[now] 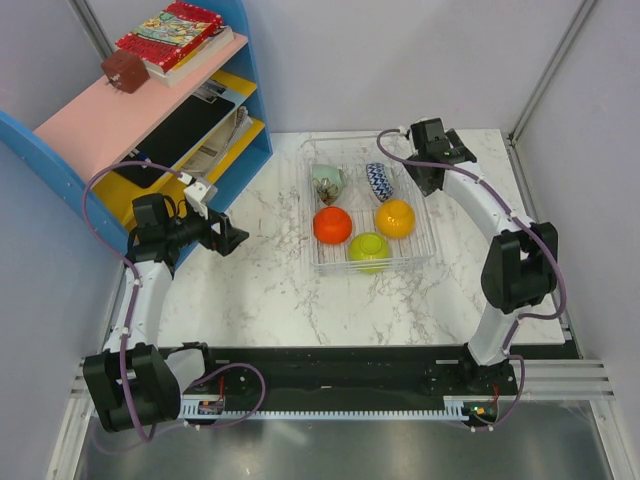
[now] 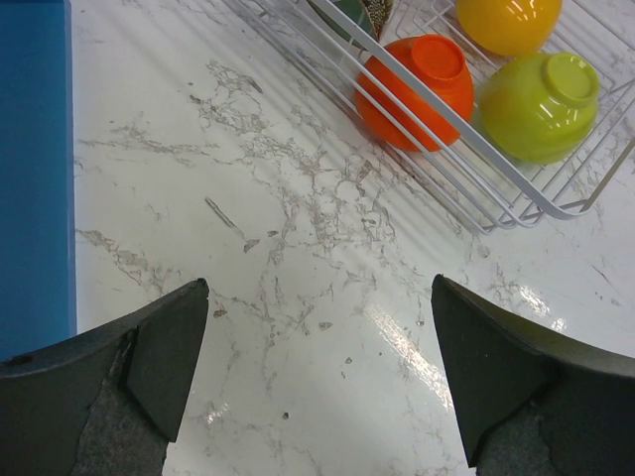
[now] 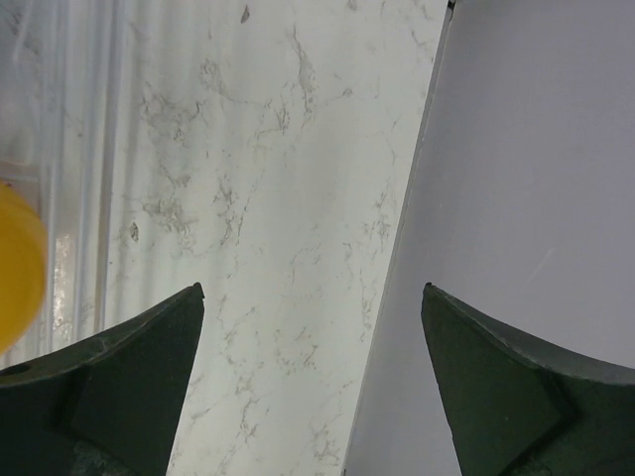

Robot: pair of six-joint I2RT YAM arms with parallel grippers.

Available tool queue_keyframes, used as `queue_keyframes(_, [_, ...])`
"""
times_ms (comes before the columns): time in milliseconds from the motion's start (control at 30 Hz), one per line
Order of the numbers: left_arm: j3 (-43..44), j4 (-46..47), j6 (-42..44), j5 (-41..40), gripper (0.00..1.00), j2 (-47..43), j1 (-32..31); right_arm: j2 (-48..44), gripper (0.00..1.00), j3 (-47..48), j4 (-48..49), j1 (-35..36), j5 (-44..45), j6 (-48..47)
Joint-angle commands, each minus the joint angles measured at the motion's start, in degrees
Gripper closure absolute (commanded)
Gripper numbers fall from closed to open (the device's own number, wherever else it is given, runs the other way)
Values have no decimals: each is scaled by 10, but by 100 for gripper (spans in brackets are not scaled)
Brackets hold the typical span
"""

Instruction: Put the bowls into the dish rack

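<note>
Five bowls sit in the clear dish rack at mid-table: pale green, blue-and-white, red-orange, orange-yellow and yellow-green. My left gripper hovers open over bare marble left of the rack. Its wrist view shows open jaws, the red-orange bowl, the yellow-green bowl and the rack rim. My right gripper stands open at the rack's back right corner. It holds nothing, and the orange-yellow bowl shows at the left edge.
A blue-and-pink shelf unit with books stands at the back left, and its blue side is close to my left gripper. The grey wall rises just beyond my right gripper.
</note>
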Motion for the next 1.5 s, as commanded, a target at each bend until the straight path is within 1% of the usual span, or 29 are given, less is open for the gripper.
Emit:
queue_keyframes(0, [-4, 19, -3, 20, 0, -13, 2, 32, 3, -17, 28, -20, 33, 28])
queue_keyframes(100, [-4, 18, -4, 22, 0, -13, 2, 55, 3, -17, 35, -33, 30, 37])
queue_keyframes(233, [-4, 18, -4, 22, 0, -13, 2, 79, 3, -18, 36, -34, 5, 52])
queue_keyframes(467, [-5, 18, -1, 23, 0, -12, 3, 77, 3, -13, 23, -32, -67, 66])
queue_keyframes(633, [-5, 17, -1, 23, 0, -13, 3, 79, 3, -14, 15, -22, -87, 69])
queue_keyframes(800, [-5, 19, 0, 21, 0, -14, 2, 84, 3, -9, -19, -5, -94, 69])
queue_keyframes(967, [-5, 18, -1, 22, 0, -13, 2, 78, 3, 9, -56, -2, -123, 79])
queue_keyframes(1300, [-5, 19, -1, 24, 0, -13, 2, 79, 3, 10, -46, 18, -100, 79])
queue_keyframes(1467, [-5, 17, -1, 24, 0, -13, 2, 92, 3, 16, -24, 29, -33, 82])
